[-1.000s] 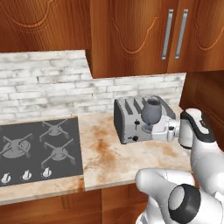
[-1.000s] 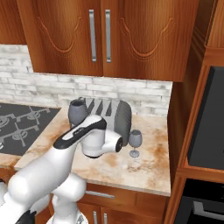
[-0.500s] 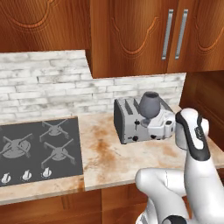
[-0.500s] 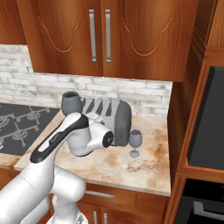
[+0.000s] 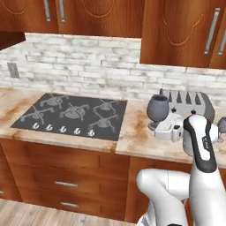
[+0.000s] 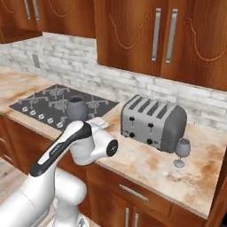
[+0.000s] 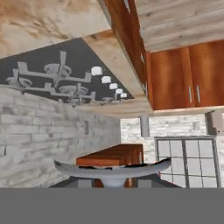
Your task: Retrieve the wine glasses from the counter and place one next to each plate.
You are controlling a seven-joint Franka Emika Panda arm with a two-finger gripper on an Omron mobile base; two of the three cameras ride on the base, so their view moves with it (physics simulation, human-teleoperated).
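Your gripper (image 6: 87, 120) is clamped on the stem of the larger, darker wine glass (image 6: 76, 109), now carried clear of the toaster (image 6: 153, 122) toward the cooktop (image 6: 46, 104) as the base swings away. The smaller wine glass (image 6: 181, 151) waits on the counter (image 6: 186, 177) just beside the toaster's far end: one retrieved, one left.

Worktop (image 6: 146, 166): runs along the wall, below the upper cabinets (image 6: 146, 35).
Cooktop (image 5: 73, 114): set into the worktop, at 9 o'clock from the toaster (image 6: 153, 122).
Larger wine glass (image 5: 157, 109): raised off the worktop, between cooktop and toaster.
Smaller wine glass (image 6: 181, 151): on the worktop, at 4 o'clock just beside the toaster.
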